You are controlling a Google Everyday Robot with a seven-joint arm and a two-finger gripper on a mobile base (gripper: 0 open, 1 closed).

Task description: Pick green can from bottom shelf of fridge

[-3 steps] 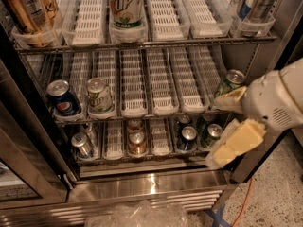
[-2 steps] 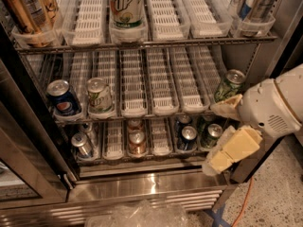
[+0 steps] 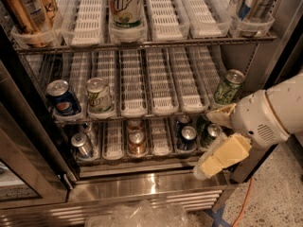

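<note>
Single view, high and close, angled down into open fridge (image 3: pixel 142 189), hand (image 3: pixel 205 144) at right foreground

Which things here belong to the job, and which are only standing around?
Job: green can, bottom shelf, fridge, open gripper at the can, lower right.
Idle: Pepsi can, pale green-and-white can, 7UP bottle, copper can.

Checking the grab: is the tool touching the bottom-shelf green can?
Cannot tell. Camera view: the open tool at lower right overlaps the green can; neither contact nor gap shows.
</note>
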